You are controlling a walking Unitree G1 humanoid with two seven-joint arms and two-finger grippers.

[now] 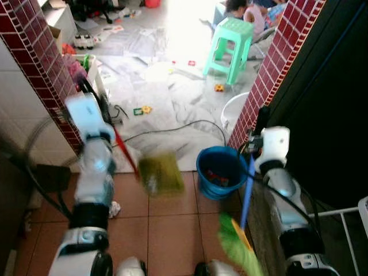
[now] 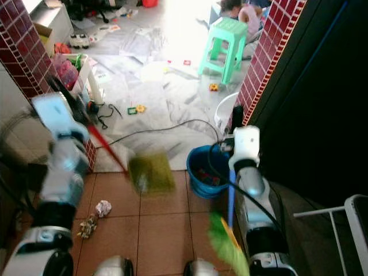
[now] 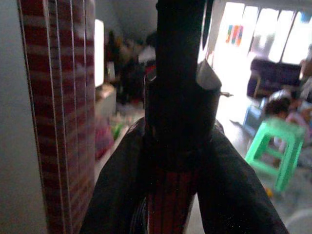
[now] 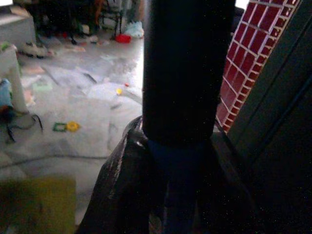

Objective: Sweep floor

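Black fingers of the left gripper (image 3: 178,195) squeeze tight on a red-handled dustpan (image 1: 160,173) — its yellow-green pan hangs blurry below and ahead of the gripper, over the brown floor tiles (image 1: 167,236). The right gripper (image 4: 178,195) is closed around a blue broom (image 1: 246,195) — green bristles down by its arm, a blue bucket (image 1: 220,171) just beside. Crumpled scraps (image 2: 102,208) lie below the left arm.

Red-handled dustpan (image 1: 162,173), olive-yellow and blurred, hangs tilted above the brown tiles (image 1: 167,230) at centre-left. The blue-handled broom (image 1: 238,238) slants near right, green bristles lowest.
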